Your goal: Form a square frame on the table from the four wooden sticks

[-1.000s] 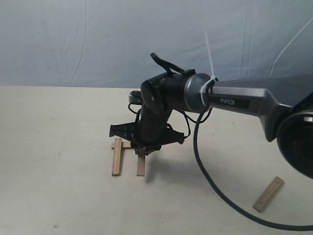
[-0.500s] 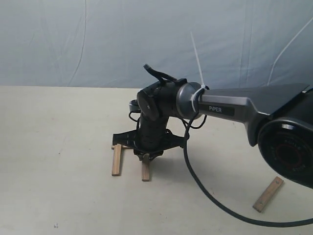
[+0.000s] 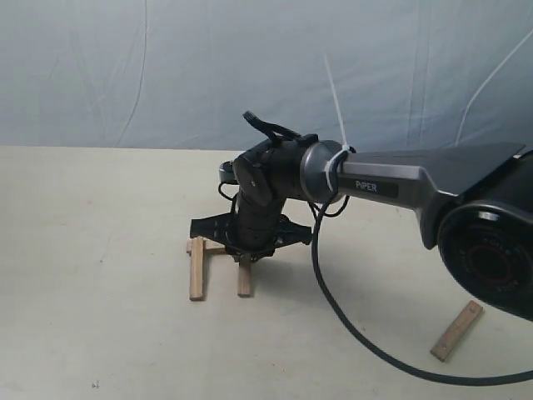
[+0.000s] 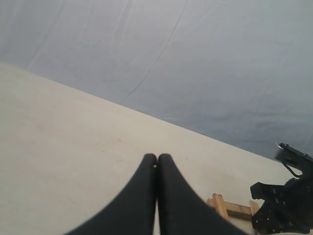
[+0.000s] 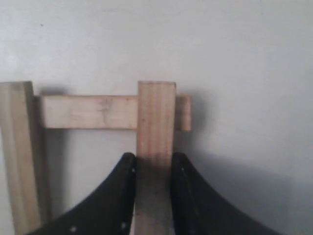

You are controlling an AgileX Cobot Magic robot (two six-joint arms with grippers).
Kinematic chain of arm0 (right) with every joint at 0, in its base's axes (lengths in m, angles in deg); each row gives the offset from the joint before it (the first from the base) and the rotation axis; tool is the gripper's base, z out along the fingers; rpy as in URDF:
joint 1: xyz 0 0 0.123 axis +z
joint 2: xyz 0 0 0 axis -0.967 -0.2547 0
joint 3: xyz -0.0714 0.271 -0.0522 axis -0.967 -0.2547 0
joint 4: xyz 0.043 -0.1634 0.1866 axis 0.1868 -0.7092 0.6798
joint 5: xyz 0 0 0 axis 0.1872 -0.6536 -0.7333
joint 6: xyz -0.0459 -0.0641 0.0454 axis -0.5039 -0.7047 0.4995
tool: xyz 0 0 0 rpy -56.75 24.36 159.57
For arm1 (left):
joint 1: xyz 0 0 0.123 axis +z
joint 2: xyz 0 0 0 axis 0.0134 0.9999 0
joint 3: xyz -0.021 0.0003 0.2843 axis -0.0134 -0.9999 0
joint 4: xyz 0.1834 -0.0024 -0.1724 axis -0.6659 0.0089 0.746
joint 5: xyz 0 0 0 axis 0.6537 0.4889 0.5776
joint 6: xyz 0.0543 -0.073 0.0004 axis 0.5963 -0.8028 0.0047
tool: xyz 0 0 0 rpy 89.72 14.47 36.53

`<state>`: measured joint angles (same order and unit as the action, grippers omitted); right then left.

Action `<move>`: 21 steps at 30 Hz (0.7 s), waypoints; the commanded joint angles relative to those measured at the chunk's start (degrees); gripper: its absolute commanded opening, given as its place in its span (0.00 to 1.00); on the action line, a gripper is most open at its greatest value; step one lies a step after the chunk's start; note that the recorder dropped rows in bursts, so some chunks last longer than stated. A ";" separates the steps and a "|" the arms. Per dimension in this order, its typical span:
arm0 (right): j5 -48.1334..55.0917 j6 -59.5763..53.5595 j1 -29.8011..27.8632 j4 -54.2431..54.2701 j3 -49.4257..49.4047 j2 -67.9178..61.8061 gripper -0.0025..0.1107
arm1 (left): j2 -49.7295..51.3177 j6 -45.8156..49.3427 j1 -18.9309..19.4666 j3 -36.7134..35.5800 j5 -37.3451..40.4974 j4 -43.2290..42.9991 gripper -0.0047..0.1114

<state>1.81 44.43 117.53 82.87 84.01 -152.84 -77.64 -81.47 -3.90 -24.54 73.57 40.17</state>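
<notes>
Right gripper [image 5: 154, 159]: pinched on the third slat [image 5: 155, 122], one black finger against each long edge; in the exterior view it is seen reached across to the left half of the table [image 3: 92, 217].
Left gripper [image 4: 157, 161]: fingers pressed together with nothing between them, held over bare table apart from the slats (no share in the work can be seen).
Back slat [image 5: 88, 111]: laid crosswise as the far side of the figure.
Left slat [image 5: 17, 161]: laid at a right angle to the back slat, touching it at one end.
Third slat, placement: laid over the back slat close to its other end, roughly parallel to the left slat, so that the back slat's tip juts out just beyond it. Whether its full weight is already on the table cannot be told.
Fourth slat [image 3: 456, 330]: lying alone and askew near the right front of the table, well apart from the others, untouched.
Done: three sides are judged to be in place, a U open toward the exterior camera.
Left: the third slat is to be released, then the fourth fetched and laid across the open ends so that the square frame is closed.
</notes>
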 commanded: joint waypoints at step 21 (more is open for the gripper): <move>21.40 -33.90 -13.11 3.88 -2.56 18.22 0.01 | -0.35 0.12 -0.08 -0.21 0.34 0.23 0.04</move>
<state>17.96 14.09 106.79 88.20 83.79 -136.59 -77.64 -81.47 -3.90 -24.54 73.57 40.17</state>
